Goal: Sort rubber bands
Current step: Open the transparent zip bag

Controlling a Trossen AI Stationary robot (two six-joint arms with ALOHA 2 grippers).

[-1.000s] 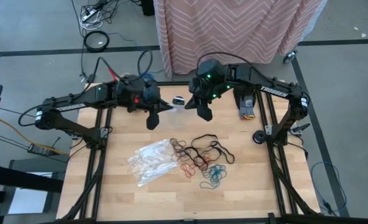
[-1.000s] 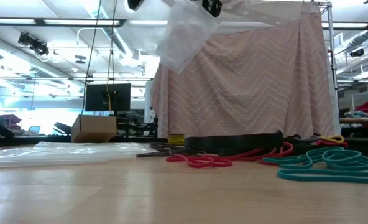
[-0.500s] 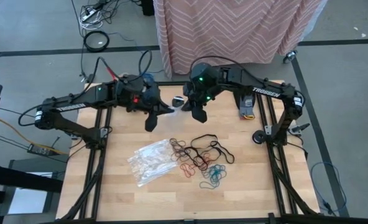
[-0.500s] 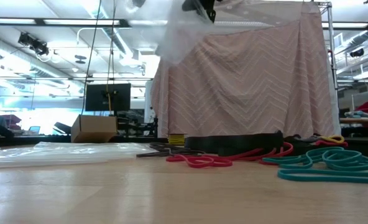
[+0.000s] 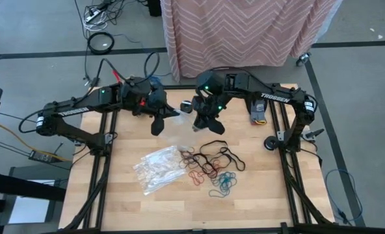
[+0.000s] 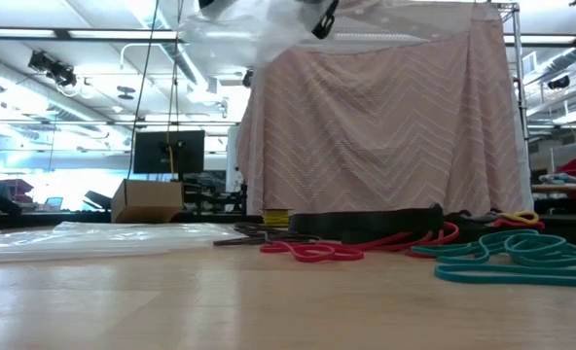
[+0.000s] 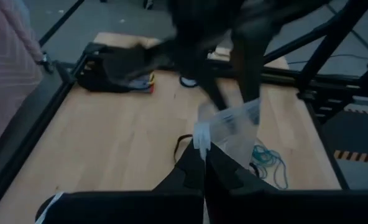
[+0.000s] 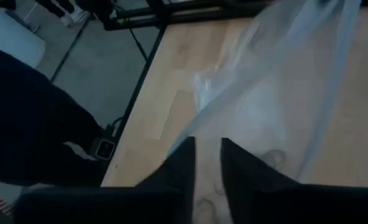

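Left gripper (image 7: 204, 163) is pinching a clear crinkly plastic bag (image 7: 230, 129) by its edge, fingers together on it, up over the table's far edge. Right gripper (image 8: 207, 163) is hanging beside it with fingers slightly apart, film (image 8: 265, 99) draping ahead, not gripped as far as I can tell. Thin floppy rubber bands in black, brown, red and teal (image 5: 209, 166) are lying tangled near the wooden table's (image 5: 270, 201) centre. They're looking light, limp and snaggy; likely best pinching one strand at the pile's fringe.
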